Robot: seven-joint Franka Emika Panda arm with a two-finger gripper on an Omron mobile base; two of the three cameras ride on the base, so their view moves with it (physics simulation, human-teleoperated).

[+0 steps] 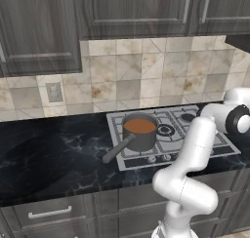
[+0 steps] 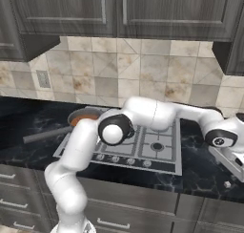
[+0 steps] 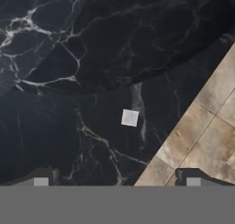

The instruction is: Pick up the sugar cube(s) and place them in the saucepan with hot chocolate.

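While our pincer (image 3: pixel 114 182) hangs spread above the sugar cube (image 3: pixel 130 118) on the counter (image 3: pixel 69 103), we should centre, then descend straight.

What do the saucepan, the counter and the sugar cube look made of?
Saucepan: brushed grey metal, judging by the dull sheen; its handle is the same grey, material unclear. Counter: polished black marble or a look-alike, with white veins. Sugar cube: pale, matte, flat-faced block, consistent with pressed sugar.
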